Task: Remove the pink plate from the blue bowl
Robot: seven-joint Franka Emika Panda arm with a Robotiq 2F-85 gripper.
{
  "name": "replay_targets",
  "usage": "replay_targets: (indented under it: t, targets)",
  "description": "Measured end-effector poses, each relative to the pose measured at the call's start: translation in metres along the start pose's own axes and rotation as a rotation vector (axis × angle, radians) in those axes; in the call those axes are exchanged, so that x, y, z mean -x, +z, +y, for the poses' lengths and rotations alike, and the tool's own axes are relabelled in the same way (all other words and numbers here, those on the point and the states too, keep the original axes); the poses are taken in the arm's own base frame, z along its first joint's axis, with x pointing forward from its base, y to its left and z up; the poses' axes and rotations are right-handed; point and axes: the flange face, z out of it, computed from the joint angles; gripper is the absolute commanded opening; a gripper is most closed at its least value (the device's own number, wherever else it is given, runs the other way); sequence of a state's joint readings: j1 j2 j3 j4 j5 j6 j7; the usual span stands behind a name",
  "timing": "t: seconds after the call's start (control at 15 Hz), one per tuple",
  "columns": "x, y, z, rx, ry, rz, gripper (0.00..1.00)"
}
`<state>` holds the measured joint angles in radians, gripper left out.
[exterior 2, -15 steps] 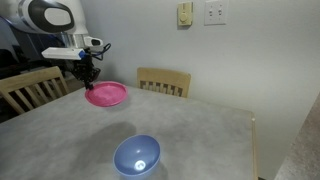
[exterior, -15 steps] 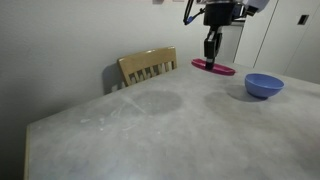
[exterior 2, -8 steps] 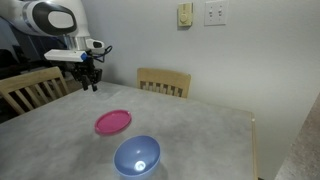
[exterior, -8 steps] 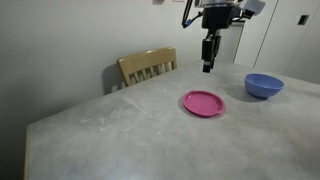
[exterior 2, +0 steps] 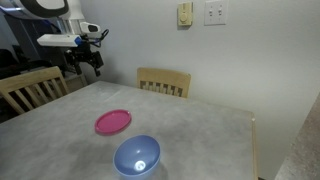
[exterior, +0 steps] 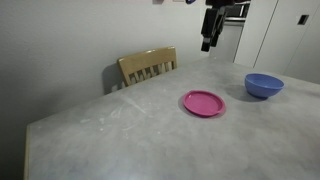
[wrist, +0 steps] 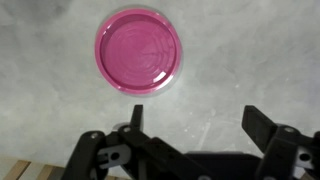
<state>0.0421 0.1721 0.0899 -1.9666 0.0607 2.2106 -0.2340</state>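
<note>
Flat round magenta-pink plastic plate [exterior: 204, 103] lies on the grey table [exterior: 110, 140] toward its middle, near the round periwinkle-blue plastic bowl [exterior: 264, 85] but apart; the bowl sits by an edge. Removal looks done. Gripper [wrist: 195, 125] hangs high, jaws wide, empty. Wrist view shows the jaw gap, no bowl; exterior views show the plate-bowl gap.

One pink plate [exterior 2: 113, 122], one blue bowl [exterior 2: 137, 157], two wooden chairs [exterior 2: 163, 82] [exterior 2: 30, 90], one table [exterior 2: 205, 130].
</note>
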Motion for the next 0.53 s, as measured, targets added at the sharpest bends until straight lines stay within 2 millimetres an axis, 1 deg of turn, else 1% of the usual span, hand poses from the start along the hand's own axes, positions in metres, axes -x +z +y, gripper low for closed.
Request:
replay_targets:
  t: [0.2, 0.33, 0.4, 0.53]
  targets:
    - [0.012, -0.047, -0.008, 0.014, 0.010, 0.036, 1.00]
    - [0.023, -0.072, -0.012, 0.019, 0.015, 0.041, 1.00]
    - [0.027, -0.081, -0.014, 0.020, 0.014, 0.042, 1.00]
    - [0.032, -0.088, -0.015, 0.022, 0.014, 0.045, 1.00]
